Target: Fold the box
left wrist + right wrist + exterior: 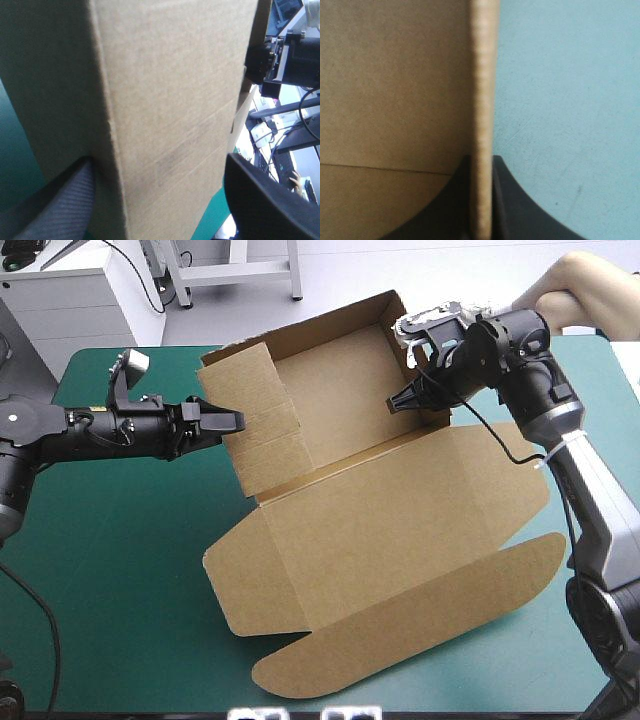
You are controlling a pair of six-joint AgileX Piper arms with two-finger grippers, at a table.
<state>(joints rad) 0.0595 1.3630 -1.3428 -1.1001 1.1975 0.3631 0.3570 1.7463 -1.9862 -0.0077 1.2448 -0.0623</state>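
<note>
The brown box (400, 530) lies mid-table as an open tray at the back, its lid and rounded flap flat toward the front. My left gripper (225, 422) is at the tray's raised left wall (265, 430). In the left wrist view the left gripper (160, 160) is open, its fingers (55, 205) standing wide apart with the wall (170, 100) filling the space between them. My right gripper (405, 398) reaches in at the tray's right wall. In the right wrist view the right gripper (481, 160) is shut on the box, the board's edge (482, 75) standing between the fingers.
Teal-green cover (110, 580) shows left of the lid and along the right side (600, 370). The lid's rounded flap (420, 635) reaches close to the table's front edge. The right arm's wrist (285, 55) shows beyond the wall in the left wrist view.
</note>
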